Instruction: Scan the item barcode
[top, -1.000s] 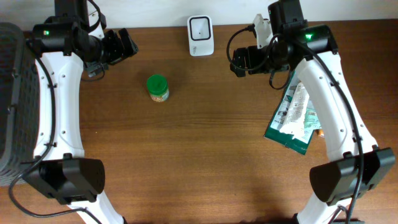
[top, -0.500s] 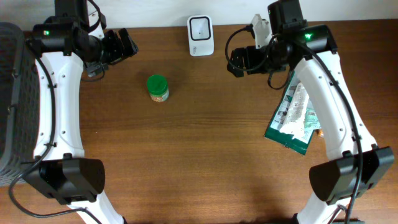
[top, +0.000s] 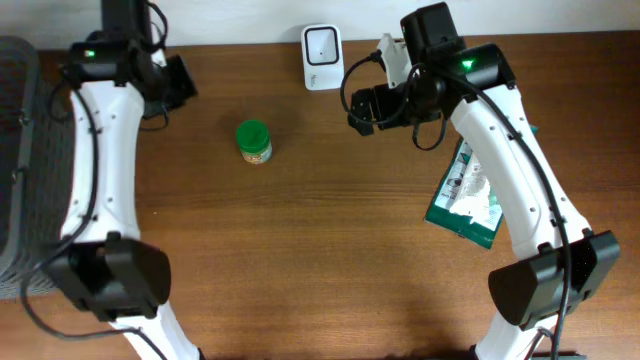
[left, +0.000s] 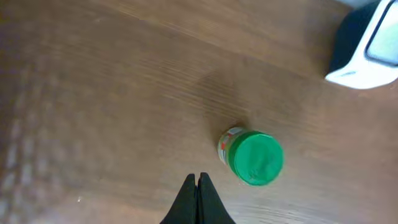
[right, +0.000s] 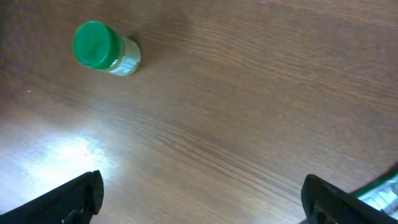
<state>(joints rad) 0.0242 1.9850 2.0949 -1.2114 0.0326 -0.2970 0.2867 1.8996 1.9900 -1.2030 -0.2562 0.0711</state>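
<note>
Overhead: the left arm reaches along the left side of the table (top: 300, 260). The left gripper (top: 183, 82) is closed on nothing, well apart from the jar (top: 253, 141). The right arm bends inward, with the right gripper (top: 359, 109) spread wide and empty near the scanner (top: 322, 44).

Count — one green-lidded jar upright on the table, one white scanner, one green packet (top: 470, 190), one basket (top: 15, 150).

Left wrist: fingers (left: 186, 202) pressed together, jar just beyond them.

Right wrist: jaws wide apart, jar at upper left.

Print on jar label and packet — too small to read.
</note>
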